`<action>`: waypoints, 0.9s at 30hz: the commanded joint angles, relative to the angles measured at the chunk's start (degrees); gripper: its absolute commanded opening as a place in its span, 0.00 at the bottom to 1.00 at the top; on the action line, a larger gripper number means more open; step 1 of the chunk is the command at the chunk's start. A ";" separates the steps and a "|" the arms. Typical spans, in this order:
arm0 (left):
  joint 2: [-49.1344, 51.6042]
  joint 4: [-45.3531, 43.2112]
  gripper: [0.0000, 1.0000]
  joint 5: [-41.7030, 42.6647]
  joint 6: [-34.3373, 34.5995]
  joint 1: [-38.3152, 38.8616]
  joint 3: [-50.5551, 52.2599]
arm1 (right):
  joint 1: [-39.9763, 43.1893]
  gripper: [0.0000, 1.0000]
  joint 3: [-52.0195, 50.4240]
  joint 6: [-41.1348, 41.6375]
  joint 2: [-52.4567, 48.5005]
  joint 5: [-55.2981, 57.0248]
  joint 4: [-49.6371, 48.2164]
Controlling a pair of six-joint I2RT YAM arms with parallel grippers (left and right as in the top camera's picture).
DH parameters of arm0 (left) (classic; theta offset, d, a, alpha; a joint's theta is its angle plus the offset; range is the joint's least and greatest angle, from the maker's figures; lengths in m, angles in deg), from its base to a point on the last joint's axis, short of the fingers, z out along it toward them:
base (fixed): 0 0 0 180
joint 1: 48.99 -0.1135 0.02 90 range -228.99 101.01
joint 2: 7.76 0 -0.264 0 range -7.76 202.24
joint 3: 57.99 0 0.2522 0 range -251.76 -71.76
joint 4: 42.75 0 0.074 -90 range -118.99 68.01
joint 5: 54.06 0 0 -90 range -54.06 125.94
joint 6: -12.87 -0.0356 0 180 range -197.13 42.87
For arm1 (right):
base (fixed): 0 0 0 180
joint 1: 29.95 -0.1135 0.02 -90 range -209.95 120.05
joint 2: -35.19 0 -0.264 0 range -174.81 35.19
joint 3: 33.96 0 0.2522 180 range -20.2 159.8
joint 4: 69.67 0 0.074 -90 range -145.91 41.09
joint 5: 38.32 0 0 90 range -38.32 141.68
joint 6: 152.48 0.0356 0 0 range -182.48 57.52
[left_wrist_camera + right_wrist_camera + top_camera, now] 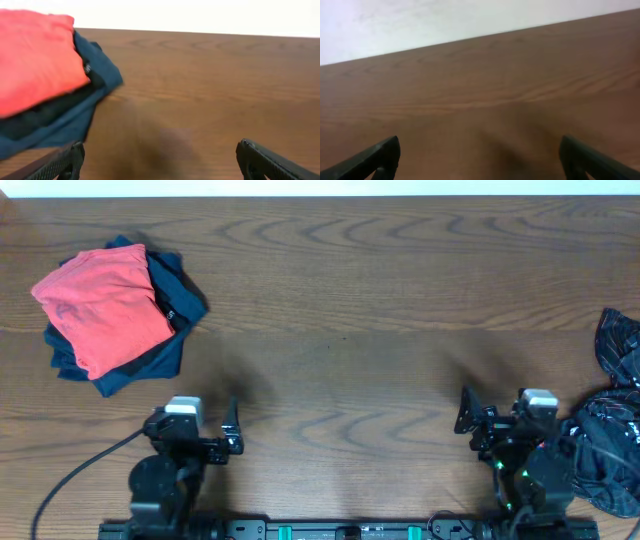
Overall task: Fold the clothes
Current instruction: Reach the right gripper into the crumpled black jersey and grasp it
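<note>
L claw [159, 159] released | R claw [480, 156] released | jersey [622, 346] black, crumpled, R edge

Our two arms sit folded low at the near edge of the counter [340, 330], well apart from each other. Our left claw [192, 428] faces the far edge, its fingers [55, 162] spread wide and holding nothing. Our right claw [512, 425] faces the same way, its fingers [372, 157] also wide apart and empty.
</note>
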 commanded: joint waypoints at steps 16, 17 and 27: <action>33.11 15.28 0.98 0.57 0.31 -0.31 -22.45 | 0.55 0.99 28.17 2.27 -40.39 1.53 22.21; 33.75 15.30 0.98 0.59 0.33 -0.28 -22.45 | 0.57 0.99 28.09 5.73 -42.05 4.04 23.21; 34.36 15.26 0.98 0.57 0.31 -0.28 -22.45 | 2.62 0.99 24.94 30.14 -59.69 14.23 29.16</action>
